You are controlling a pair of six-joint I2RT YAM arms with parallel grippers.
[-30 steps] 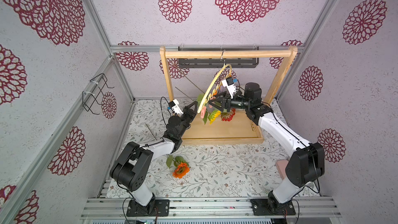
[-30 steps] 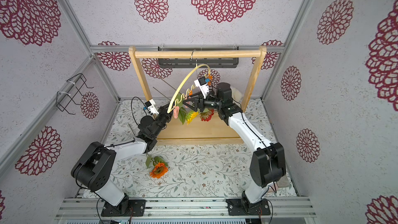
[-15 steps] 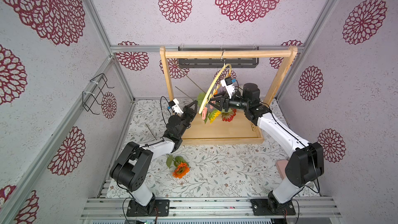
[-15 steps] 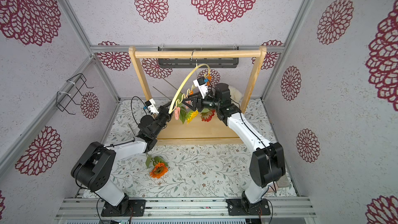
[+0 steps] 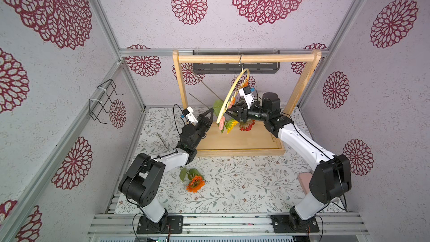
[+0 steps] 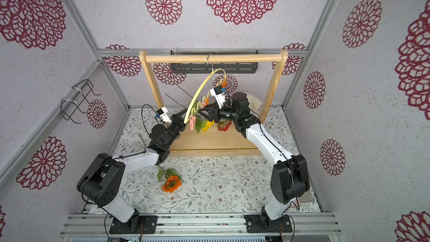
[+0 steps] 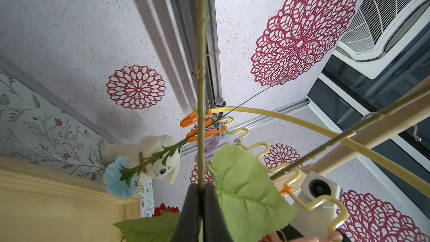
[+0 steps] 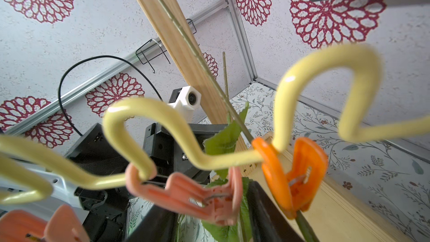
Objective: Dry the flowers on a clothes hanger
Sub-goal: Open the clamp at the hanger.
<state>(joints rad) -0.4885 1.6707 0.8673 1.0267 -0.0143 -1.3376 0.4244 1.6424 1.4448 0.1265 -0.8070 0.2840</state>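
The pale yellow clothes hanger point(image 5: 229, 96) point(image 6: 200, 91) hangs by its hook from the rack, turned edge-on. My left gripper point(image 5: 210, 112) point(image 7: 200, 186) is shut on the green stem point(image 7: 201, 66) of the yellow sunflower point(image 5: 229, 124), held up by the wavy bar. My right gripper point(image 5: 226, 112) point(image 8: 207, 199) is open, its fingers close on either side of a pink clothespin point(image 8: 186, 194), with a thin gap on one side. An orange clothespin point(image 8: 293, 173) grips the red bloom's point(image 5: 246, 125) stem. The light-blue carnation point(image 7: 116, 180) hangs from another orange pin. The orange bloom point(image 5: 195, 183) lies on the table.
The wooden rack point(image 5: 244, 58) stands on its tray base point(image 5: 239, 140) at the back. A white plush toy point(image 6: 253, 100) sits behind the right arm. A wire basket point(image 5: 104, 101) hangs on the left wall. A black shelf point(image 5: 235, 67) is on the back wall.
My right gripper's fingers have drawn closer together round the pink clothespin. The left gripper has kept its hold on the sunflower stem without moving.
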